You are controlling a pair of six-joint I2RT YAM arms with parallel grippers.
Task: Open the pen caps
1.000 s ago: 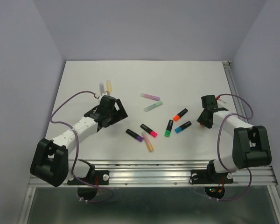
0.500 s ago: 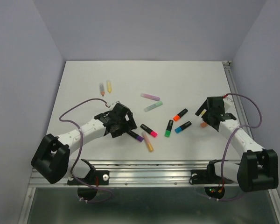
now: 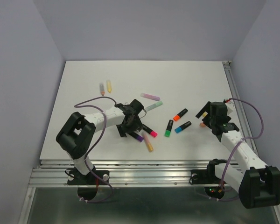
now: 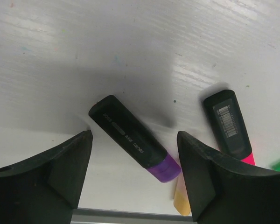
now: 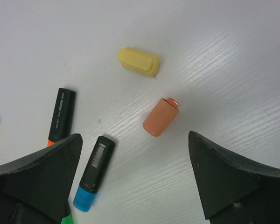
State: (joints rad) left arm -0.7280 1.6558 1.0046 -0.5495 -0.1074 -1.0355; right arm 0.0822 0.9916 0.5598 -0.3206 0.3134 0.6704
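Purple-capped pen (image 4: pixel 139 148) lies between spread jaws of left end effector (image 4: pixel 133 136)

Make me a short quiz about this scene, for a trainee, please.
1. True or false: the purple-capped pen lies between the open fingers of the left gripper.
2. Which loose caps lie under the right gripper? A: yellow cap and orange cap. B: two blue caps. C: one pink cap.
3. Fill in: the pen nearest the orange cap has a ___ cap.
Key: 1 true; 2 A; 3 blue.
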